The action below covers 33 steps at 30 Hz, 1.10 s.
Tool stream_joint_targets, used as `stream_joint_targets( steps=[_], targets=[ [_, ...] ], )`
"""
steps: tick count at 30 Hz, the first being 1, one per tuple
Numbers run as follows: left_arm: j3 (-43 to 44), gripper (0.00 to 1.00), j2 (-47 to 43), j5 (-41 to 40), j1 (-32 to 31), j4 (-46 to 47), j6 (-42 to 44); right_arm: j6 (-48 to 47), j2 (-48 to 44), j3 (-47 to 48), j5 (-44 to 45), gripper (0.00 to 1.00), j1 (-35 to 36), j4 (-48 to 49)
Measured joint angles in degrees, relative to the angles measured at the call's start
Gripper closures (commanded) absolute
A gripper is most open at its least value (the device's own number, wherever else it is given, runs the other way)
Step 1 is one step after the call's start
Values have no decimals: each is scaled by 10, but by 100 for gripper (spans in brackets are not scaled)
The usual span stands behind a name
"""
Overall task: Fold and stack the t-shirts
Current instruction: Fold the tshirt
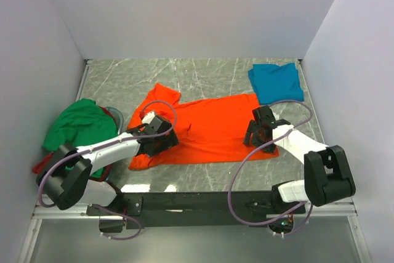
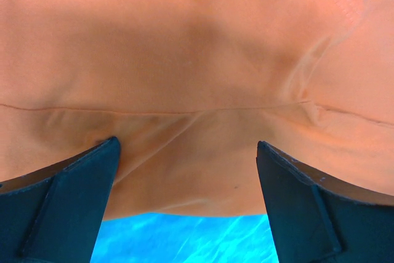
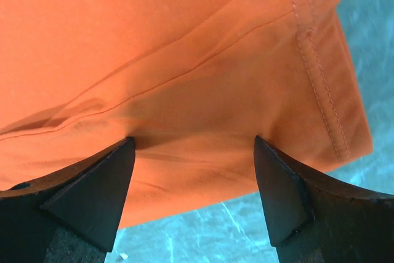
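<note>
Your orange t-shirt (image 1: pixel 209 130) runs lengthwise from left gripper (image 1: pixel 164 141) to right gripper (image 1: pixel 259 139), hem there; both jaws wide apart, tips on cloth.

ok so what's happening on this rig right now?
Both arms are on the bright orange cloth t-shirt, spread flat mid-table. The left gripper is down at its left end and the right gripper near its right hem, both open over the cloth, nothing pinched yet. A teal blue shirt lies far right, seemingly folded. A crumpled green shirt sits at the left.
</note>
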Motion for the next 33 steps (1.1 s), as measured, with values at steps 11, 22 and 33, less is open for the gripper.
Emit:
stream_joint_targets(
  steps=[11, 22, 33],
  targets=[
    [188, 1, -10, -99, 7, -149, 41, -3, -111, 70, 20, 13, -1, -84],
    [438, 1, 176, -112, 177, -119, 137, -9, -251, 122, 60, 4, -2, -34],
    [852, 9, 556, -120, 214, -219, 215, -11, -218, 101, 73, 4, -4, -29]
  ],
)
